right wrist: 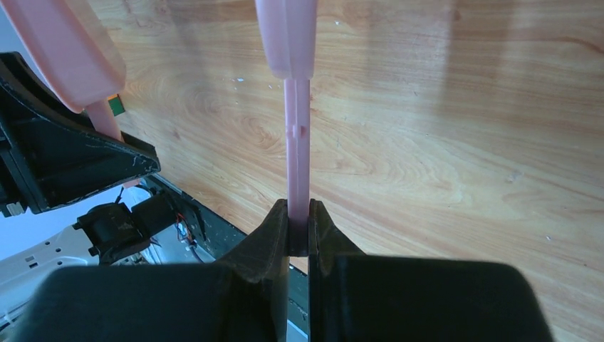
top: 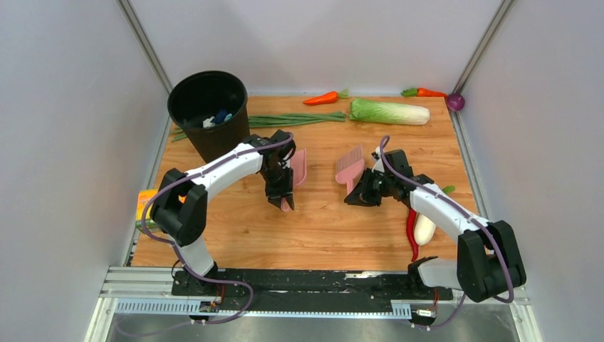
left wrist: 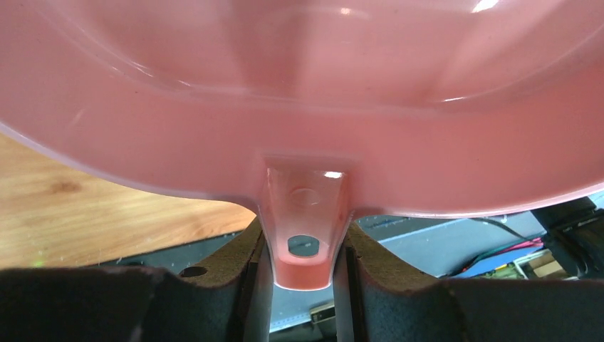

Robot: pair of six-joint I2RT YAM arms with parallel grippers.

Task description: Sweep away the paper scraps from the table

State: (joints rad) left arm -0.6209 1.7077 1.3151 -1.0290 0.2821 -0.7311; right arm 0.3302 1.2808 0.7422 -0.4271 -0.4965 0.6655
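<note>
Dustpan (top: 300, 168) and brush (top: 350, 163), both pink, hang over the middle of the table (top: 320, 235), a little apart from each other. The left gripper (left wrist: 303, 251) is clamped tight on the dustpan's short handle tab, with the pan held roughly level. The right gripper (right wrist: 299, 229) is pinched almost together on the thin brush handle, bristles pointing toward the far edge. A black bin (top: 214, 146) stands near the far left corner. The paper scraps (top: 222, 114) show as dark blue bits inside it, beside white trash (top: 209, 122).
</note>
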